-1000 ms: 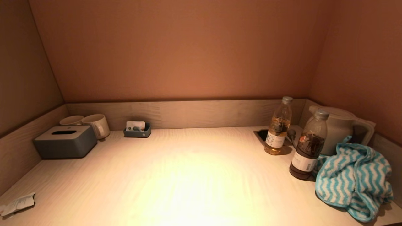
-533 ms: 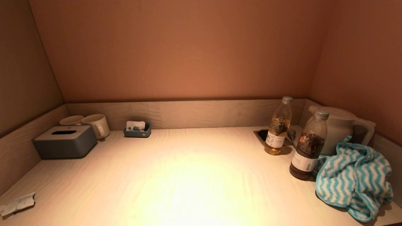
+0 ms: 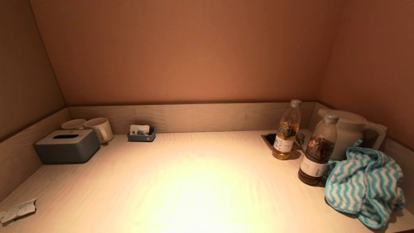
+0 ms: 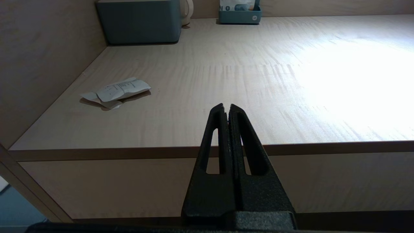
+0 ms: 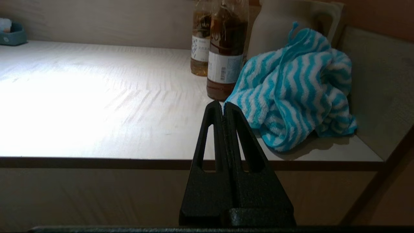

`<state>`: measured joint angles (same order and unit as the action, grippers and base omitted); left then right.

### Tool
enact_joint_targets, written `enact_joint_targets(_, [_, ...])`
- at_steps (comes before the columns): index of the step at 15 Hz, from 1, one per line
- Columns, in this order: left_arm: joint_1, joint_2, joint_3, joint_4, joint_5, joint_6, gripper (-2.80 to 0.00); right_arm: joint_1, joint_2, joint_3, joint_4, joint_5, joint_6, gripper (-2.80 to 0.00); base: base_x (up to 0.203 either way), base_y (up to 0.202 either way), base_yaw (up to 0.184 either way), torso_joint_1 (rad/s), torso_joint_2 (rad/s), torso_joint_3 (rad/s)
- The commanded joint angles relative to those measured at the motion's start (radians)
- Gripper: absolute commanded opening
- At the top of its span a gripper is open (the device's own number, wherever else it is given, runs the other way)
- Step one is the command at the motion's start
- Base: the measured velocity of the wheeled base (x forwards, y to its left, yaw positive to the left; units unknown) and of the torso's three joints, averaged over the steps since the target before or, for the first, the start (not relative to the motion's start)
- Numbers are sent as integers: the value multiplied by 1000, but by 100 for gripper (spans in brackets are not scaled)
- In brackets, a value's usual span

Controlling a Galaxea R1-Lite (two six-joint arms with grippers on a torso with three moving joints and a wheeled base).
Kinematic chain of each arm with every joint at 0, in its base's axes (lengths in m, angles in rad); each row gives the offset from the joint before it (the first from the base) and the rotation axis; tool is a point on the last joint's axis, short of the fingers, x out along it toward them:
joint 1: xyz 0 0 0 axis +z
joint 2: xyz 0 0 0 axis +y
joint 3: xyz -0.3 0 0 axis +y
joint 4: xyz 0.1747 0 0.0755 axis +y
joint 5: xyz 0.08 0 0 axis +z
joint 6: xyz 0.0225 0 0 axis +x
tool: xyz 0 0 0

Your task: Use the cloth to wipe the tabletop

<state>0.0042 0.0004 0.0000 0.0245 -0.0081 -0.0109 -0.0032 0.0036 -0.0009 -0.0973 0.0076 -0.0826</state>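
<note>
- Two grippers are in view only through their own wrist cameras; in the head view no arm appears.
- At the lower left of the head view a crumpled paper (image 3: 17, 210) lies on the tabletop (image 3: 194, 181).
- Higher on the left stand a grey tissue box (image 3: 67, 145) and two mugs (image 3: 98, 128) behind it, and a small blue tray (image 3: 141, 136) sits at the back wall.
- The left gripper (image 4: 226, 108) has its fingers pressed together, holding nothing, in front of the table's front edge, with the paper beyond it.
- At the right of the head view stand a light bottle (image 3: 286, 131) and a dark bottle (image 3: 317, 150), with a kettle (image 3: 347, 132) behind.
- The cloth (image 3: 364, 184), striped blue and white, lies bunched at the far right, touching the dark bottle.
- The right gripper (image 5: 223, 105) also has its fingers closed and empty, before the table edge; the cloth (image 5: 294, 87) lies on the table beyond its tips, not touching them.
</note>
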Motion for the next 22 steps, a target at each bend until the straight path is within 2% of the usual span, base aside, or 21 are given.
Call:
enact_joint_targets(1, [0,0,0,0,0,0,-280,0,-1,1,94,6,4,-280,0,0,0,0,0,0])
enact_joint_targets(6, [0,0,0,0,0,0,-280,0,-2,1,103,0,32,-280,0,0,0,0,0,0])
enact_joint_targets(22, [0,0,0,0,0,0,-280,0,-2,1,103,-1,32,-280,0,0,0,0,0,0])
